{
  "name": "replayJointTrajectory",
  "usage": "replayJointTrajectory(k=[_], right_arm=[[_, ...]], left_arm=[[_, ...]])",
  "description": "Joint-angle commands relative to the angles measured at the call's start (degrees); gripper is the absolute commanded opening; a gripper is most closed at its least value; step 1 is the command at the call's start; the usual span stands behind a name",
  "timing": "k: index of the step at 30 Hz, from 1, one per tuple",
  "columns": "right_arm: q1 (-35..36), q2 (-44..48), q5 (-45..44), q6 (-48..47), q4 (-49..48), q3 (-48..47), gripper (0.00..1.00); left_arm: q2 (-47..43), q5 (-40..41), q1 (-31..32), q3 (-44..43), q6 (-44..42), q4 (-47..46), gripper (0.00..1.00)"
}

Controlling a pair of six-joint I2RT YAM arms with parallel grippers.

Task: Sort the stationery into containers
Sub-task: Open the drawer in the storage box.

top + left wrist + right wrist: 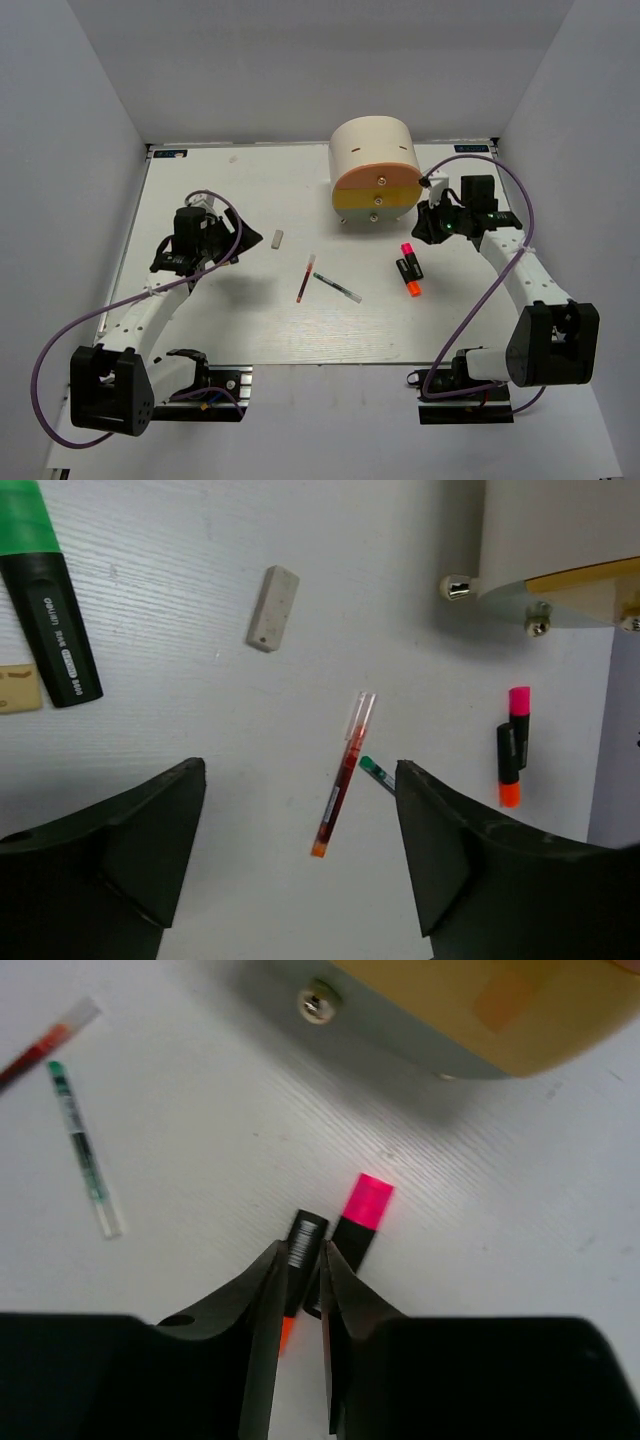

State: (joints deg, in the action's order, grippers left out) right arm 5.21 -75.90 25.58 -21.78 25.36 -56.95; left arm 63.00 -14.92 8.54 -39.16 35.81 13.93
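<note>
Hovering hands, stationery loose in front of the organiser (372, 165)
Left hand (300, 770) spread wide, released; right hand (300, 1250), just right of the organiser, pinched almost together and grasping nothing. Eraser (278, 239), red pen (305, 279), clear pen (337, 288) and both highlighters (408, 268) lie on the worktop (220, 320) before the organiser — outside its drawers (375, 195).

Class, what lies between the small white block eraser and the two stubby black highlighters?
A thin red pen and a thin clear pen, shown in the top view.
</note>
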Motion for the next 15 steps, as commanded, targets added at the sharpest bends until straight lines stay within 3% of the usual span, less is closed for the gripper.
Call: replayJointTrajectory(k=[1, 2, 6, 10, 15], right_arm=[[-0.03, 0.48, 11.92, 5.77, -1.09, -3.43, 0.24], [0.15, 0.58, 13.16, 7.09, -1.80, -3.61, 0.27], [0.32, 2.07, 18.97, 19.88, -9.97, -1.59, 0.55], [0.15, 0.84, 19.24, 34.41, -20.86, -0.44, 0.62], [0.76, -3.80, 17.39, 52.16, -31.59, -0.45, 0.62]], left_arm=[[-1.48, 2.43, 0.08, -0.22, 0.75, 1.97, 0.88], [-1.48, 2.96, 0.08, -0.22, 0.75, 1.97, 0.89], [-1.48, 3.49, 0.08, -0.22, 0.75, 1.97, 0.91], [-0.95, 2.96, 0.08, -0.22, 0.75, 1.45, 0.91], [0.71, 2.35, 0.08, -0.74, 0.75, 0.83, 0.91]])
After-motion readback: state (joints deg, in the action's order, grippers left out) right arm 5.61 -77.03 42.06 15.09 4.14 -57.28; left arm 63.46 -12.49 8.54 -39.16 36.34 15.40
